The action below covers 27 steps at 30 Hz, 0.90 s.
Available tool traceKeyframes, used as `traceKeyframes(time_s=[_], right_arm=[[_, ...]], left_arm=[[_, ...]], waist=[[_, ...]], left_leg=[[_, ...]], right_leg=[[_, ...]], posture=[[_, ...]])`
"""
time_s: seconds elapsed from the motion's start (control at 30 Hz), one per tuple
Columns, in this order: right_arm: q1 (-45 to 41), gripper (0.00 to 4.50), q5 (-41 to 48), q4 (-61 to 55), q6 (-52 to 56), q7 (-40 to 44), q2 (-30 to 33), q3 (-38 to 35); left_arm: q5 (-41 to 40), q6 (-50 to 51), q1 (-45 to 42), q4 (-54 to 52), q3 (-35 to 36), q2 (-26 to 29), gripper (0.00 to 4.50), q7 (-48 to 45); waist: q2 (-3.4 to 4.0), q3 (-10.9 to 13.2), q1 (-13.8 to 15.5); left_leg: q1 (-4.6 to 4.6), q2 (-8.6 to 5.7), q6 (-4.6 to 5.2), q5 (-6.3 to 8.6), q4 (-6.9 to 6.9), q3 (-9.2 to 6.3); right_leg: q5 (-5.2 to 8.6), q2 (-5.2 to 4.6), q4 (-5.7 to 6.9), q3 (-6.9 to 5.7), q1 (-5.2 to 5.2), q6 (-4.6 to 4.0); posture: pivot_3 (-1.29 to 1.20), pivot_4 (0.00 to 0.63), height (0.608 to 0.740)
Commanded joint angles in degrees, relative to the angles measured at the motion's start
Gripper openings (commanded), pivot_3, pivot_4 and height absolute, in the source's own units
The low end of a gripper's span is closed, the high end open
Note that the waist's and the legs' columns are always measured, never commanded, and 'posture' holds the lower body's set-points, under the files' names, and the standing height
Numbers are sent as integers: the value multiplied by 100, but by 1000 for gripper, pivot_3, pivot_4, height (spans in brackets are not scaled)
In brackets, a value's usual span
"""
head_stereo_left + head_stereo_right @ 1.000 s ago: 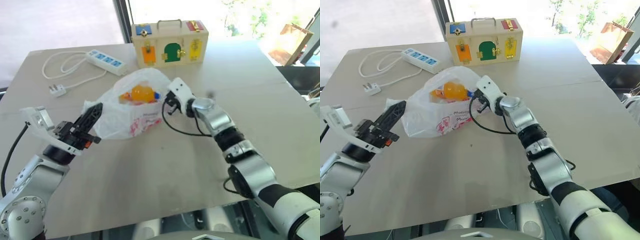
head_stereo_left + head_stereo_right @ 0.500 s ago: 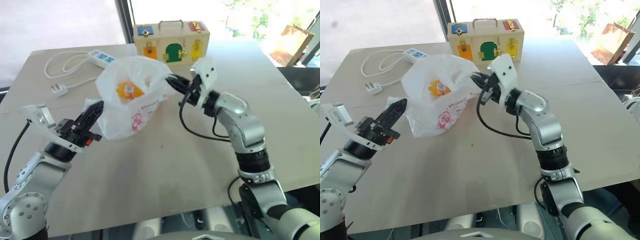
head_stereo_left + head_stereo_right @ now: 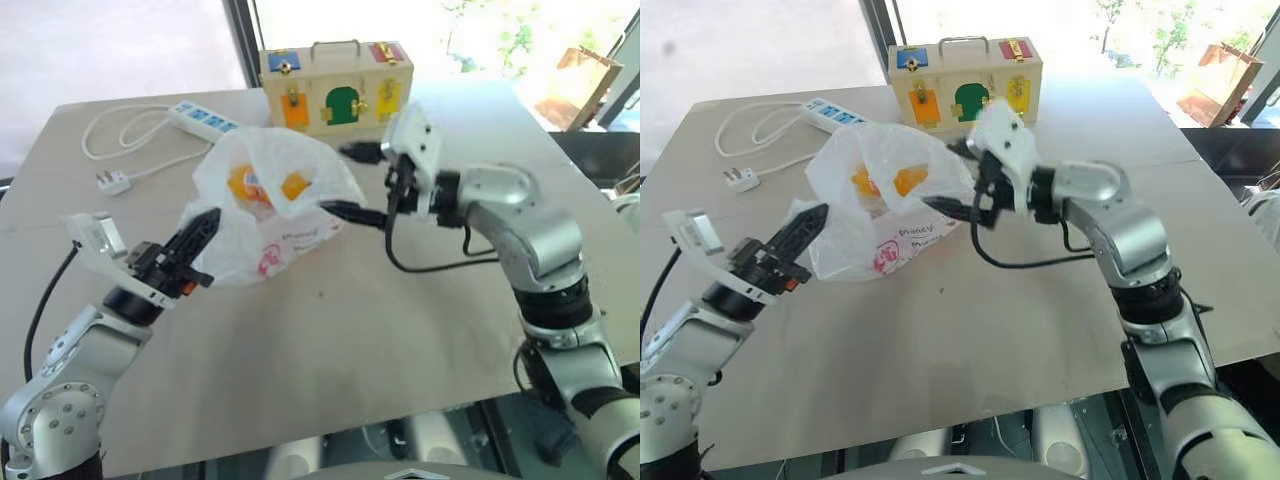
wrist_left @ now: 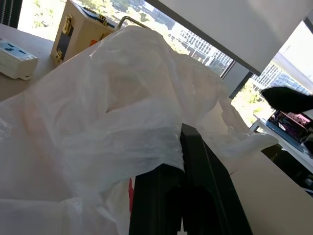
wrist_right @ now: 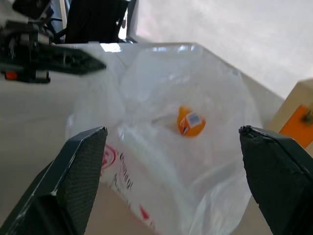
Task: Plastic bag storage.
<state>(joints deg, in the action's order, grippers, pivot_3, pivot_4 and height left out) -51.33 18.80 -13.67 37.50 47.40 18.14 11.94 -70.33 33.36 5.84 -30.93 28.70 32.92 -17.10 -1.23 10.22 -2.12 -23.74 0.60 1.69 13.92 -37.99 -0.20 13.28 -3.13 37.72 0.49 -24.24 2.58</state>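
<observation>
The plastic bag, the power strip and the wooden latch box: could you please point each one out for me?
plastic bag (image 3: 262, 225): left eye view, its crinkled front side.
power strip (image 3: 205, 120): left eye view, middle of its white body.
wooden latch box (image 3: 965, 80): right eye view, its front panel.

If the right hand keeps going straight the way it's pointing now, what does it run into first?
Most likely the plastic bag: the right hand, open, faces its bulging side with an orange item inside. The left hand lies beyond the bag and off to one side, though depth is hard to judge.
</observation>
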Motion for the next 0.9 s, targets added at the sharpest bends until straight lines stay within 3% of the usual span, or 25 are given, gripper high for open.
traceKeyframes(time_s=[0.03,0.33,0.57,0.67,0.9], right_arm=[[-308,4394,-902,481,-877,-9,23,851],[-613,4394,-2410,1513,-2570,67,88,1831],[-735,4394,-3317,2093,-3251,-281,79,1933],[-825,3598,-3732,2395,-3727,-439,185,1953],[-715,63,-4052,2515,-4199,-533,271,1811]], left_arm=[[64,-105,-59,-202,-20,-43,0,-23],[124,-174,-21,-306,20,-164,0,52],[123,-234,47,-418,32,-238,0,146],[117,-230,7,-386,21,-222,0,156],[118,-209,-67,-351,-23,-214,0,174]], waist=[[-1,0,0],[-2,-1,34],[-2,-1,37],[-2,-1,35],[-2,-1,36]], left_leg=[[0,-1,0,0,0,1],[-5,-5,-3,-1,-5,2],[-4,-4,-4,-2,-5,1],[-4,-5,-4,-2,-4,1],[-4,-5,-7,-4,-4,2]], right_leg=[[0,-1,0,1,0,0],[-1,-6,-3,1,-1,1],[-1,-6,-1,0,-1,1],[-1,-6,-2,1,0,1],[-1,-6,-2,2,-1,1]], posture=[[0,150,739],[0,150,739],[0,150,739],[0,150,739],[0,150,739]])
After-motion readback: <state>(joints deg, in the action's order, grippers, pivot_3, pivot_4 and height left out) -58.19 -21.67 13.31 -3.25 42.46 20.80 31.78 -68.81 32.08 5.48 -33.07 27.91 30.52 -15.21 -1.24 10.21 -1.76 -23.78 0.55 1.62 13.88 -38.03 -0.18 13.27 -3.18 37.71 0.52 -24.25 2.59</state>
